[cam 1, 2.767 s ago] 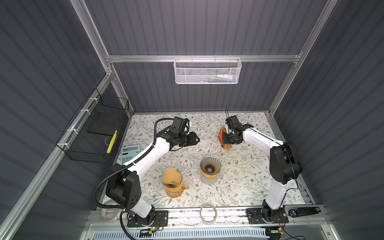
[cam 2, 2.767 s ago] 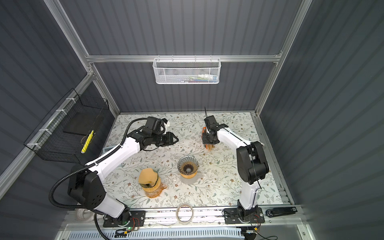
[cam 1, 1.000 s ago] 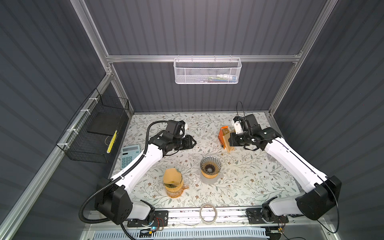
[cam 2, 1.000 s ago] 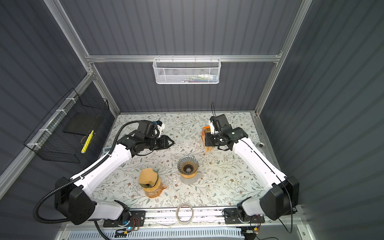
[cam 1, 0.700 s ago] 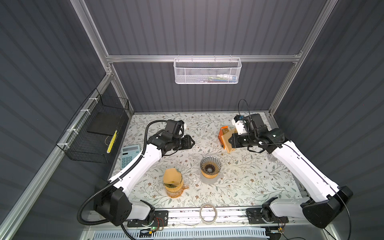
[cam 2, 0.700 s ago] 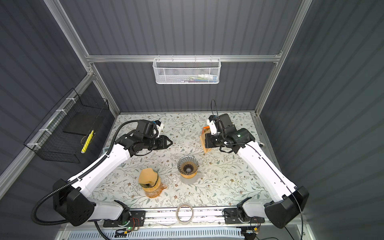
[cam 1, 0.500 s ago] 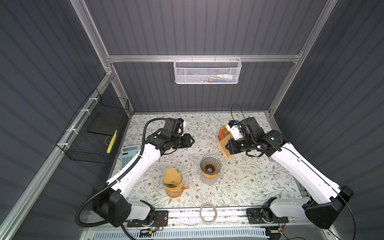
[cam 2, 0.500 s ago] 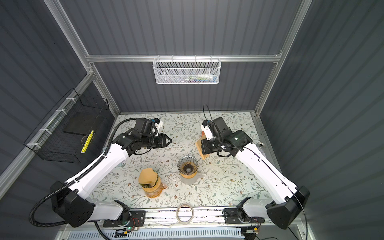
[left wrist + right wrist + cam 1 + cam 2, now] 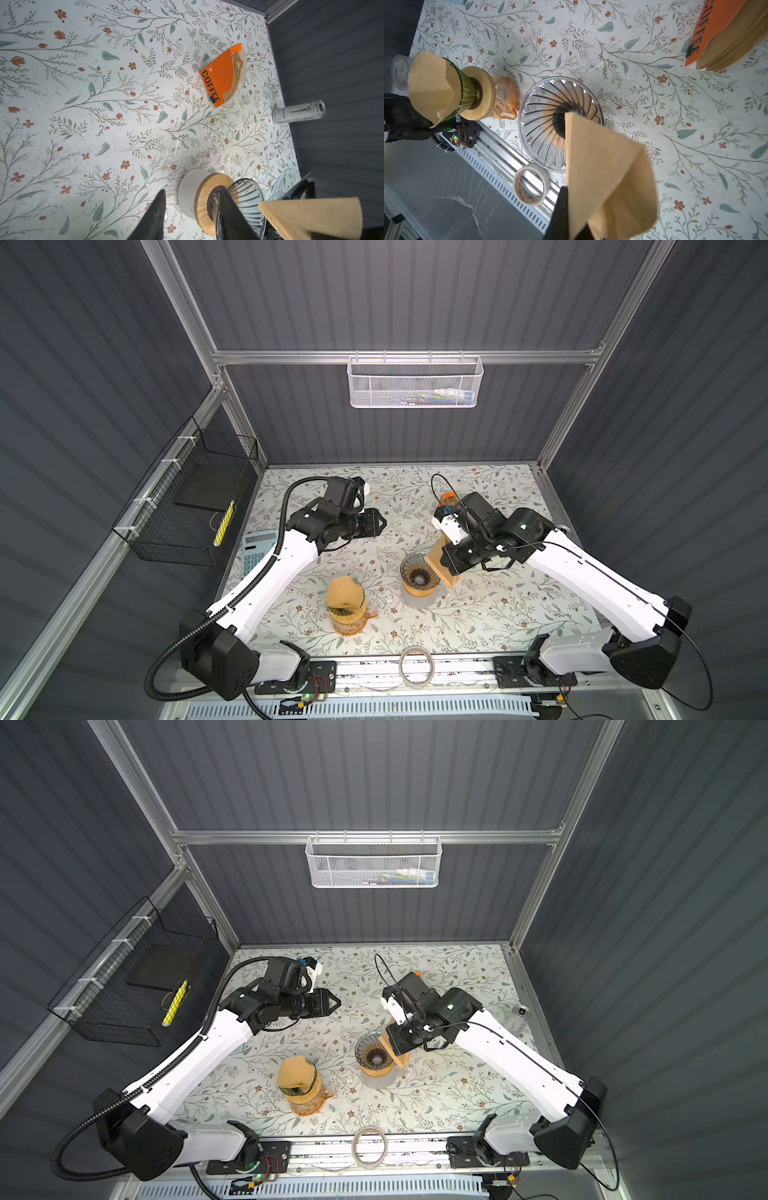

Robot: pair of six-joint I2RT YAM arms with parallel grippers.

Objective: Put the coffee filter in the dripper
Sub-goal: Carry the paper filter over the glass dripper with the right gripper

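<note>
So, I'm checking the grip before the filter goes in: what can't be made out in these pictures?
- Right gripper: the coffee filter covers one finger in the right wrist view; its body hides the pinch in both top views.
- Orange filter box: cut off by the right wrist view's edge; in a top view only a sliver shows behind the right arm.
- White mesh basket: contents too small, veiled by mesh, in both top views.

Walls: you see dark grey ribbed panels [image 9: 395, 294] on every side.
Frame: silver aluminium posts [image 9: 183, 302] and a crossbar [image 9: 291, 357] edge your panels.
Table: a pale cloth [image 9: 498, 614] printed with leaves and small red flowers covers your work surface.
Back wall: a white mesh basket [image 9: 395, 385] hangs from the crossbar.
Side wall: a black wire basket [image 9: 166, 543] hangs there.
Light: bright on your cloth, dimmer up the walls.
</note>
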